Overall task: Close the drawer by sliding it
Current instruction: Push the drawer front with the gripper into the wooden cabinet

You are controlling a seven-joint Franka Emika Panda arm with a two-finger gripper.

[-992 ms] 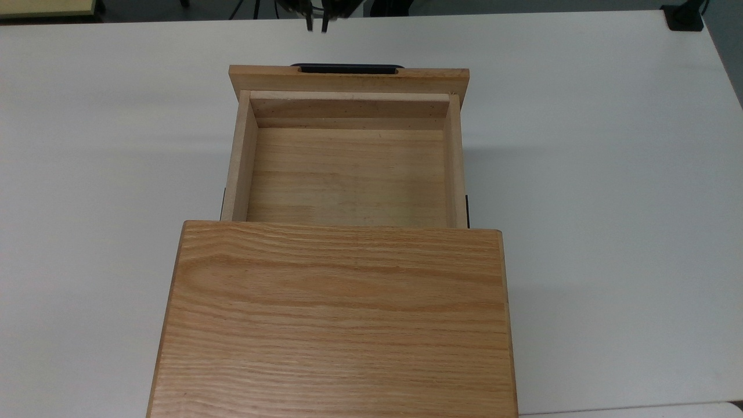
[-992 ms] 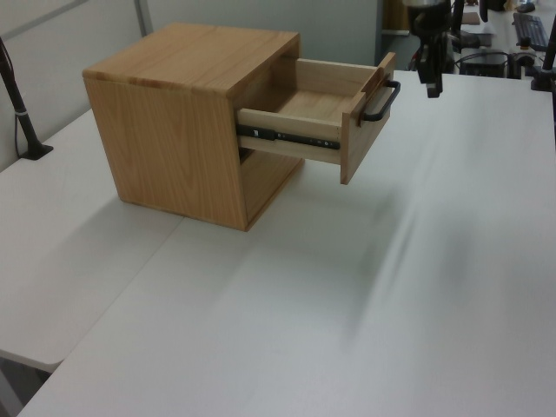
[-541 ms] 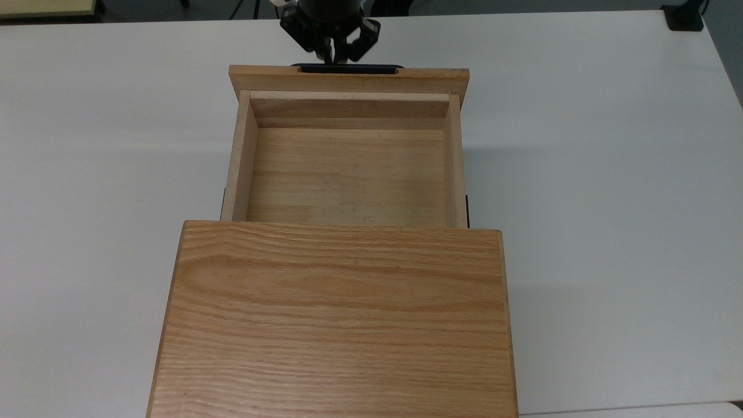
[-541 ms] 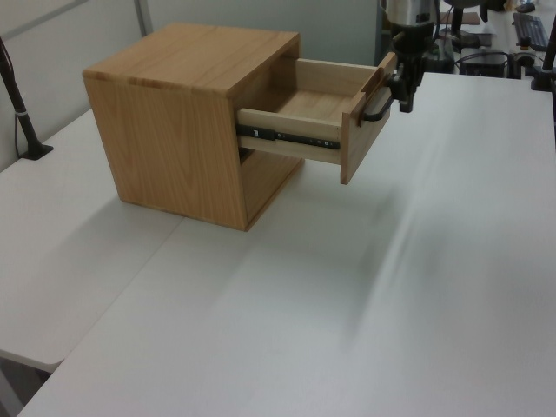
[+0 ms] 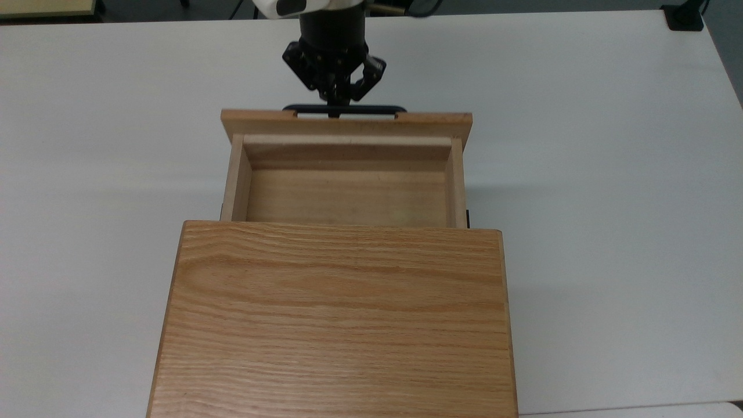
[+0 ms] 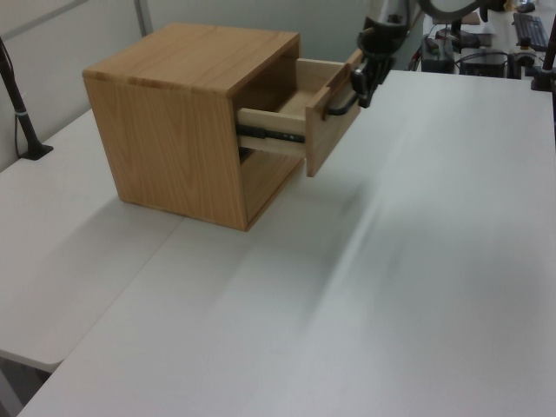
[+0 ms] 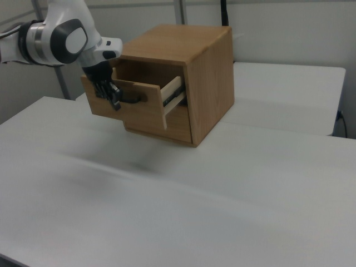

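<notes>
Top view: gripper (image 5: 335, 103) sits at the middle of the black bar handle (image 5: 345, 108), fingers (image 5: 331, 97) drawn close together with tips against the bar. Can't tell whether they pinch it or just press on it. Right view puts the gripper (image 7: 113, 99) near the handle's (image 7: 131, 100) middle, white arm (image 7: 61, 40) reaching in from the right view's left.

Drawer (image 5: 346, 174) is part open, sticking out of the cabinet (image 5: 336, 319) toward the top view's upper edge. Front panel (image 5: 346, 122) is wider than the box behind it. Inside is bare wood. Left view shows the black slide rail (image 6: 271, 135) exposed along the drawer (image 6: 317, 109) side between front panel and cabinet (image 6: 187, 117) opening.

Cabinet stands on the white desk (image 5: 609, 174), and the desk surface around the drawer front is bare in all three views. Nothing sits between drawer front and cabinet face.

Periphery: a black clamp mount (image 5: 685, 17) at the desk corner in the top view's upper right; a dark pole with cable (image 6: 19, 109) at the left view's left edge; cluttered equipment (image 6: 486, 35) behind the desk in the left view's upper right.
</notes>
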